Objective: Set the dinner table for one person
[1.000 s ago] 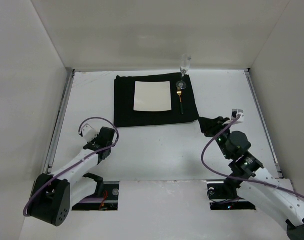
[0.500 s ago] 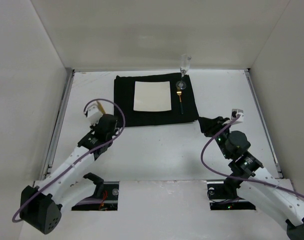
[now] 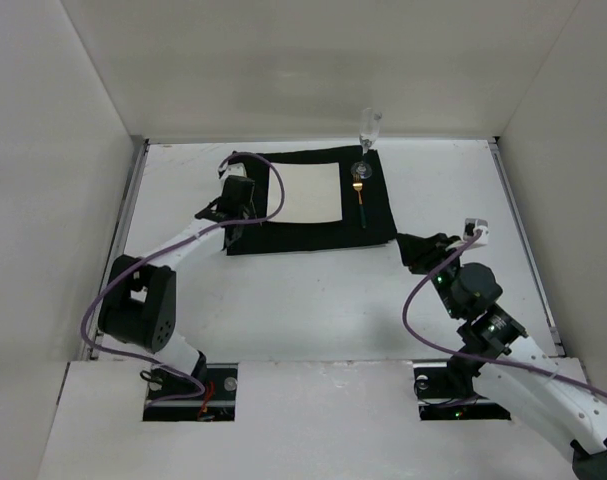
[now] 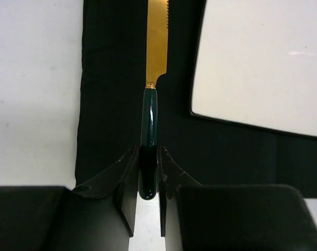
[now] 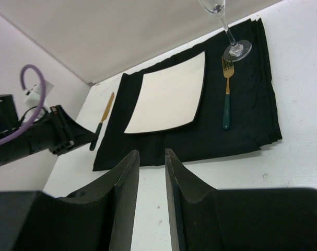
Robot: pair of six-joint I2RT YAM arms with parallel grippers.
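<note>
White walls (image 3: 283,70) enclose the dinner table (image 3: 313,310) and black placemat (image 3: 313,238).

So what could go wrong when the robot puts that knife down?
1. The left claw grips the knife only at the very end of its handle, so it might tip or slip out early.
2. The strip of mat between the plate and the mat's edge is narrow, so the knife could land on the plate's rim or half off the mat.
</note>
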